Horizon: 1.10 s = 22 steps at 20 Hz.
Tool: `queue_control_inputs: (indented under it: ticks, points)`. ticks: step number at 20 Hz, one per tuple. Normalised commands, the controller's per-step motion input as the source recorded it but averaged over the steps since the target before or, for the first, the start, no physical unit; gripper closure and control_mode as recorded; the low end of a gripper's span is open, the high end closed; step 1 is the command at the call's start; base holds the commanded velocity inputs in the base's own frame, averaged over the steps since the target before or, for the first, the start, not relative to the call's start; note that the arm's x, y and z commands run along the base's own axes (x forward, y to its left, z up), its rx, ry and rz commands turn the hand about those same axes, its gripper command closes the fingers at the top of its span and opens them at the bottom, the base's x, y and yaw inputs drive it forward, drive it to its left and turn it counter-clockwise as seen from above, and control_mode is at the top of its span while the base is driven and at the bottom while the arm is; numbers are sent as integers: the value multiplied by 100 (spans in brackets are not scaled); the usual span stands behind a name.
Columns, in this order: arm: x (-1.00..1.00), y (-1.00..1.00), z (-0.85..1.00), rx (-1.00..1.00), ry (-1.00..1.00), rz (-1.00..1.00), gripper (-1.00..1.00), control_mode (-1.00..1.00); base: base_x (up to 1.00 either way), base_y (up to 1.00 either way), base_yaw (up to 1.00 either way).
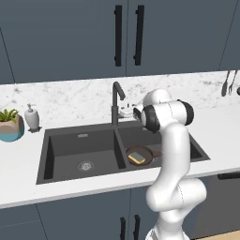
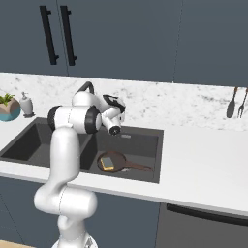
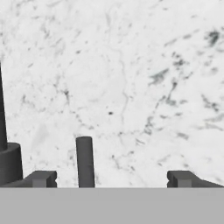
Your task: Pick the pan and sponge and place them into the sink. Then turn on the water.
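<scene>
- Gripper (image 3: pixel 111 178) fingers wide apart, holding nothing; two dark fingertips (image 3: pixel 42 178) stick up at the bottom of the hand view, one at 7 o'clock, one at 5 o'clock.
- Faucet lever (image 3: pixel 84 161), a short dark rod, stands between the fingertips, nearer the 7 o'clock one; can't tell if it touches.
- Faucet (image 3: pixel 9 162) base is a dark cylinder at 8 o'clock of the hand view, its thin pipe running up the left edge.
- Marble backsplash (image 3: pixel 131 87) behind, white with grey veins.
- In the right base view the gripper (image 2: pixel 116 127) sits up at the back rim of the sink (image 2: pixel 150 164), hand pointing toward the wall.
- Left base view: gooseneck faucet (image 1: pixel 116 101) behind the divider, arm's wrist just at its 3 o'clock.
- Pan (image 1: pixel 140 155) lies in the right basin near the front wall, handle toward 3 o'clock.
- Sponge (image 1: pixel 136 158), yellow, lies inside the pan.
- Sink (image 1: pixel 61 154) left basin has a round drain (image 1: pixel 85 165).
- No water running that I can see.
- Soap pump bottle (image 1: pixel 32 117) and potted plant (image 1: pixel 10 125) on the counter at 9 o'clock of the sink.
- Utensils (image 2: pixel 236 102) hang on the wall at 2 o'clock.
</scene>
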Motion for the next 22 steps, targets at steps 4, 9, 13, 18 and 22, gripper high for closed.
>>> queue_control_inputs:
  ticks: [4, 9, 13, 18, 22]
  points:
    - [28, 0, -13, 0, 0, 0, -100, -100, 0, 0, 0]
    - [29, 0, -11, 0, 0, -2, -100, -100, 0, 0, 0]
    - [26, -5, -11, 0, 0, -5, -100, -100, 0, 0, 0]
    - [8, -25, -8, 0, 0, -11, 100, -100, 0, 0, 0]
    - [0, -63, -6, 0, 0, -19, 100, -100, 0, 0, 0]
